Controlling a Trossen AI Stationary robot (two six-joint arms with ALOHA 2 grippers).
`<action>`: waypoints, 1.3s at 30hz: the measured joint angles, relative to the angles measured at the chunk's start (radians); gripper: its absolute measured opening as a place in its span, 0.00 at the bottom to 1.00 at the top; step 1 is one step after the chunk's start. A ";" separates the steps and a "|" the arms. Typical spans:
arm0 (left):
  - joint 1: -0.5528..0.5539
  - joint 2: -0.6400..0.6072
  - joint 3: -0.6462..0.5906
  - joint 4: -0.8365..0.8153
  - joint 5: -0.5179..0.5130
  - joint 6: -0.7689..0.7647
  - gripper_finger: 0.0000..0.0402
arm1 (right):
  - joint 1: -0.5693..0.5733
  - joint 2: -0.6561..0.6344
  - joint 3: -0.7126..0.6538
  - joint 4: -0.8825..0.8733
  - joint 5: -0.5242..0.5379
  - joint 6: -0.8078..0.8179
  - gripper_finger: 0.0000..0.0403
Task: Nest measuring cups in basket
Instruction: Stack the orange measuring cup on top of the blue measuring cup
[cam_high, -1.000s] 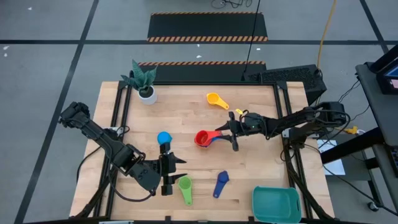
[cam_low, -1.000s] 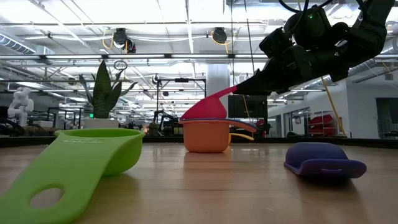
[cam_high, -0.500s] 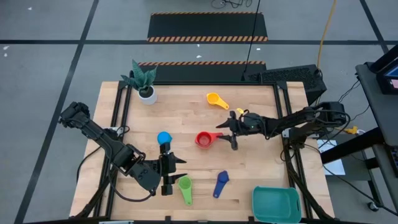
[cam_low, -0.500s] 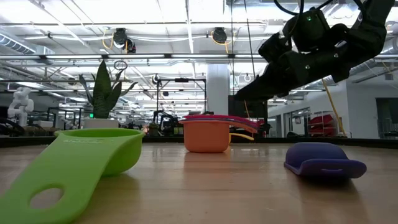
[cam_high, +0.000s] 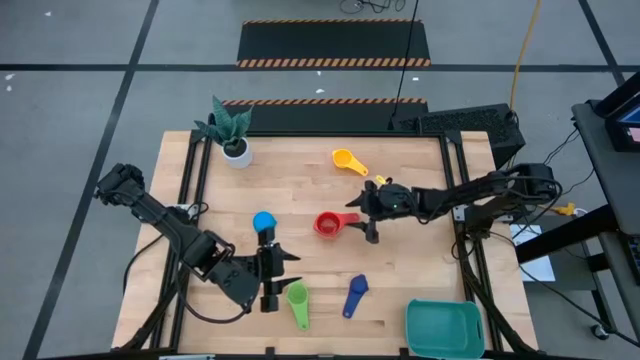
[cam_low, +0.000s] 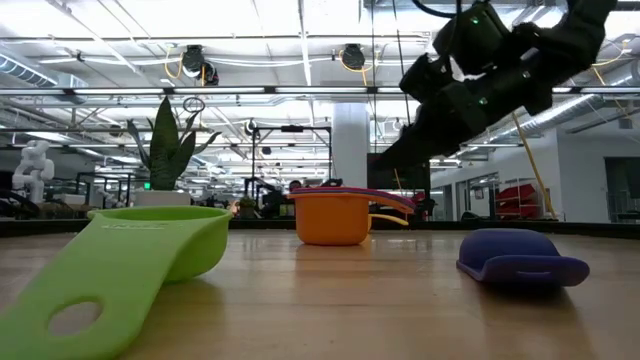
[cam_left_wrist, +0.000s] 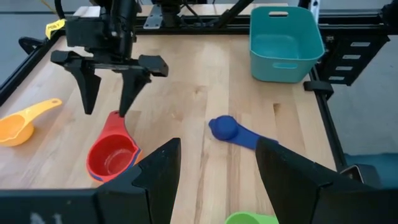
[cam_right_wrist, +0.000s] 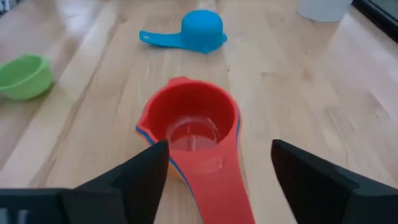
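A red cup (cam_right_wrist: 189, 121) sits nested in an orange cup (cam_low: 330, 220), with a blue rim showing between them, at mid-table (cam_high: 327, 223). My right gripper (cam_right_wrist: 217, 152) is open above the red handle (cam_left_wrist: 115, 121), a finger on either side and clear of it. My left gripper (cam_high: 283, 272) is open near the table's near edge, between an upturned light blue cup (cam_high: 264, 221) and a green cup (cam_high: 298, 303). A dark blue cup (cam_high: 354, 296) lies upside down and a yellow cup (cam_high: 348, 161) lies farther off. The teal basket (cam_high: 444, 328) stands at the near right corner.
A white plant pot (cam_high: 236, 150) stands at the far left corner. Black frame rails run along the table's left and right sides. Bare wood lies between the cup stack and the basket.
My right gripper held the red cup tilted by its handle over the orange cup, then let go. The red cup dropped level into the orange one. The gripper has opened wider above the handle since.
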 joint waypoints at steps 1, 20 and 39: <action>0.002 0.000 0.000 0.000 0.000 -0.004 0.53 | 0.002 0.000 0.009 -0.008 -0.001 -0.005 0.72; -0.023 0.022 0.000 0.001 0.000 -0.073 0.53 | -0.059 0.024 0.017 -0.038 -0.113 -0.029 0.78; -0.020 0.022 0.000 0.001 0.000 -0.011 0.53 | -0.017 0.088 0.016 -0.032 -0.036 -0.012 0.78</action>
